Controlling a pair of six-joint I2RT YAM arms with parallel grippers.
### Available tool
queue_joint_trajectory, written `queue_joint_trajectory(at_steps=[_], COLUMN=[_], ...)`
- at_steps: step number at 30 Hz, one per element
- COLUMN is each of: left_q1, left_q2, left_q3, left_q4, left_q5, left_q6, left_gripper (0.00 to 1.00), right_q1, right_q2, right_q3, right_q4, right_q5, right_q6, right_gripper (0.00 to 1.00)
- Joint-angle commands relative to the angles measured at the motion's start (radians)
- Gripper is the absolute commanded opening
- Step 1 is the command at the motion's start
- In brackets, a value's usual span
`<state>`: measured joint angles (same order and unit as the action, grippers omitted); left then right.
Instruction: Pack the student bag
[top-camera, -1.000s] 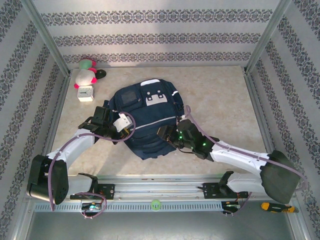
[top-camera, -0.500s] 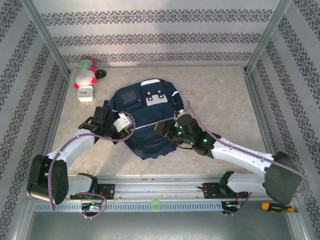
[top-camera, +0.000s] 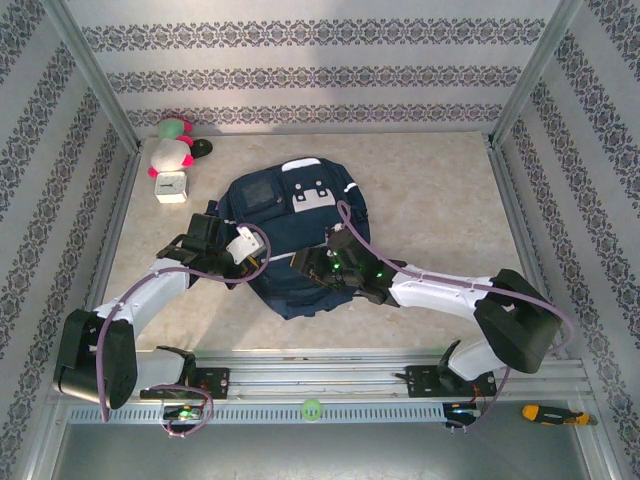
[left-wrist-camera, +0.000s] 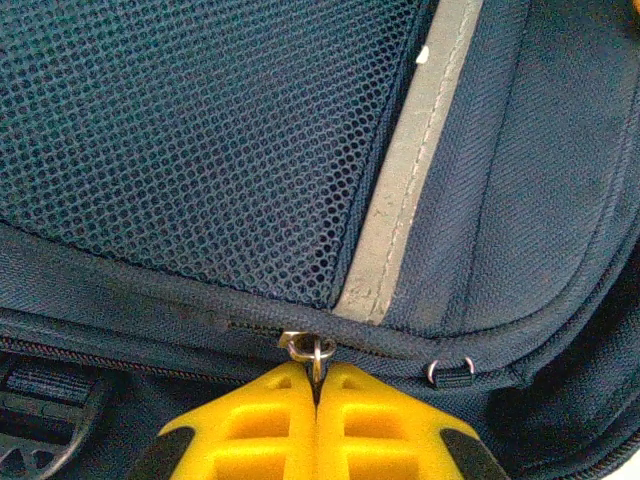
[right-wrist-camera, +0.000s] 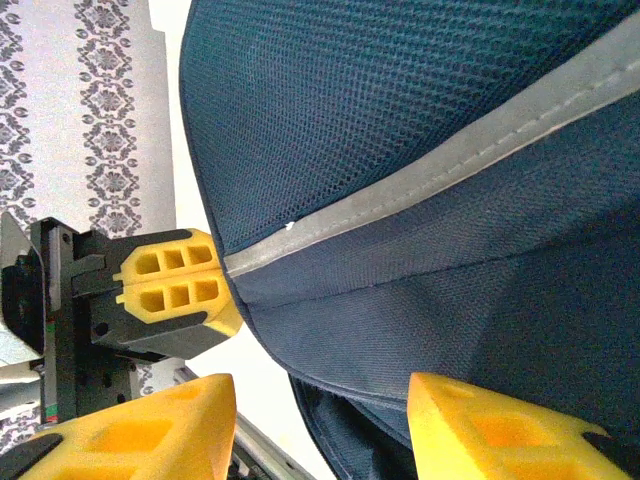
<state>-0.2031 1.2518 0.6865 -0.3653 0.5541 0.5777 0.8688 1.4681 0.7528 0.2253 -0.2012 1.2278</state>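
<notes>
The student bag (top-camera: 290, 215), a navy backpack with a grey buckle patch, lies flat mid-table. My left gripper (top-camera: 255, 262) sits at the bag's left edge. In the left wrist view its yellow fingers (left-wrist-camera: 270, 420) are shut on the metal zipper pull ring (left-wrist-camera: 318, 350), just below the mesh pocket and the pale stripe (left-wrist-camera: 400, 230). My right gripper (top-camera: 299, 265) reaches over the bag's lower middle toward the left one. Its jaws (right-wrist-camera: 320, 400) stand open on either side of the front pocket's lower seam (right-wrist-camera: 400, 330), touching nothing. The left gripper's fingers (right-wrist-camera: 175, 280) show beyond the bag's edge.
A pink-and-white plush toy (top-camera: 172, 150) and a small white cube clock (top-camera: 172, 187) sit at the back left. An orange-handled screwdriver (top-camera: 556, 413) lies by the front rail at the right. Patterned walls and metal posts close in the table.
My right arm has swung left across the bag's lower part, bringing its gripper close to the left one, jaws slightly narrower. The left arm and the bag have stayed put.
</notes>
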Motion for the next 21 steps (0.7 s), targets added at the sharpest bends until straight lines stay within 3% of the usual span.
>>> queue_joint_trajectory(at_steps=[1, 10, 15, 21], left_q1=[-0.013, -0.013, -0.012, -0.013], left_q2=[-0.015, -0.027, -0.028, -0.026], left_q3=[-0.007, -0.013, -0.018, -0.02], left_q4=[0.064, 0.086, 0.088, 0.089], left_q5=[0.038, 0.035, 0.038, 0.05], left_q6=[-0.029, -0.052, -0.055, -0.055], left_gripper=[0.0, 0.0, 0.0, 0.0], right_q1=[0.012, 0.03, 0.02, 0.019], right_q2=[-0.043, -0.186, -0.138, -0.048], right_q3=[0.01, -0.12, -0.098, -0.054], right_q4=[-0.007, -0.077, -0.026, 0.07], right_q5=[0.009, 0.072, 0.07, 0.058], right_q6=[-0.003, 0.057, 0.059, 0.071], right_gripper=[0.51, 0.52, 0.52, 0.45])
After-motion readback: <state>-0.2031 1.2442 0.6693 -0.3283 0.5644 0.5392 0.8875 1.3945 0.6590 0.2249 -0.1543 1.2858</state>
